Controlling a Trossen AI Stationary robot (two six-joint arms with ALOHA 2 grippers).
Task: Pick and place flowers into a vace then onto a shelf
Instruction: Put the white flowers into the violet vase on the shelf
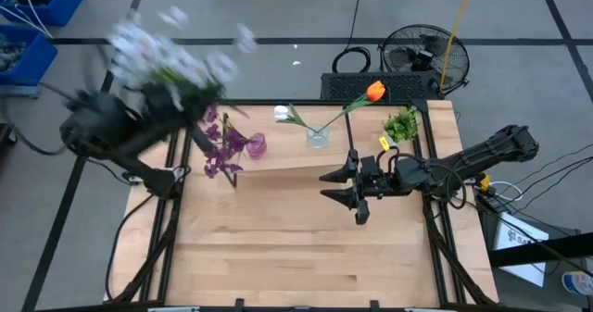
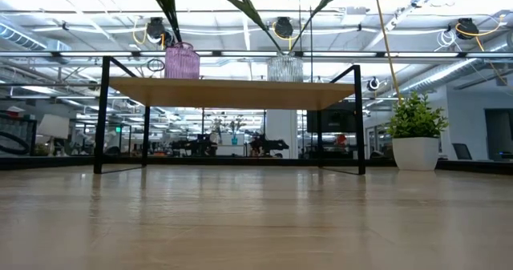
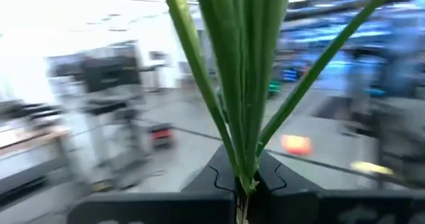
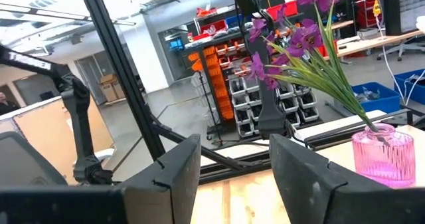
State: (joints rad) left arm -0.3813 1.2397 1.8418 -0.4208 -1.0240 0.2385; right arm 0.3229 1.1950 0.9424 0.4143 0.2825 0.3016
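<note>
My left gripper [image 1: 199, 106] is raised over the table's far left corner, shut on the pale white-lavender spray [image 1: 167, 55], whose blurred blossoms stand above it. The dark purple cluster [image 1: 222, 150] sits in a pink vase [image 1: 257, 145] on the shelf [image 1: 287, 159]. Further right, a clear vase [image 1: 318, 138] holds the orange tulip [image 1: 374, 92] and the white bud [image 1: 283, 114]. In the low view both vases [image 2: 182, 62] [image 2: 286, 67] stand on the plank [image 2: 232, 90]. My right gripper [image 1: 357, 187] hovers open near the shelf's right part; its wrist view shows the pink vase [image 4: 385, 154]. My left gripper pinches the spray's bundle of green stems at its lower end [image 3: 244, 177] between its two fingers. The stems and leaves [image 3: 246, 64] rise straight away from the fingers, and the spray is lifted clear of table and shelf.
A small leafy potted plant [image 1: 401, 125] stands on the table's far right, beside the shelf's black leg [image 2: 359, 118]; it shows in a white pot [image 2: 415, 150] in the low view. A fan [image 1: 422, 57] and cables lie on the floor beyond. The near tabletop [image 1: 296, 247] is bare wood.
</note>
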